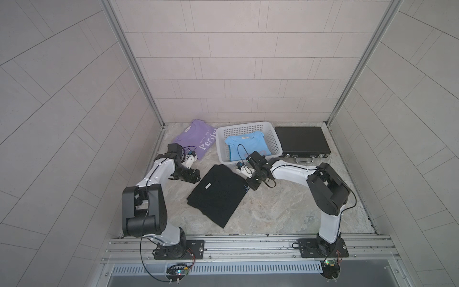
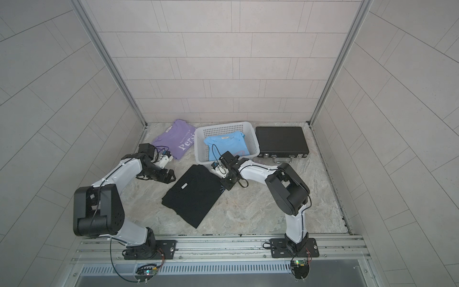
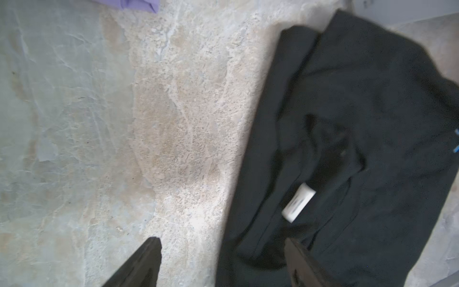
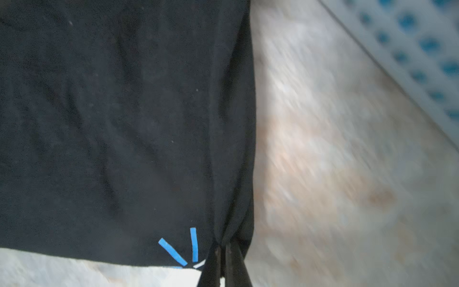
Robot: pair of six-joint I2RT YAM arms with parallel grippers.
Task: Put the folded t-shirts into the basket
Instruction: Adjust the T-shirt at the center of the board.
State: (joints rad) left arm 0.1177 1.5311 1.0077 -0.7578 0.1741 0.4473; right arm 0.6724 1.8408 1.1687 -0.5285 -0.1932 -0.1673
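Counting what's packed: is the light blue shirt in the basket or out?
In: the light blue shirt lies inside the basket, within its mesh walls.

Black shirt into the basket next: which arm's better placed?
Right. The right gripper is shut on the black shirt by its starburst, near the basket. The left gripper is open, holding nothing.

The black shirt (image 4: 124, 124) is matt knit cloth, puckered at the right claw (image 4: 222, 246). Beside the claw the table (image 4: 323, 161) looks like mottled, rough stone. Beyond the claw the basket (image 4: 407, 57) is smooth white perforated plastic; farther off, the case (image 1: 301, 140) is matt black with bright metal latches (image 1: 288, 155).
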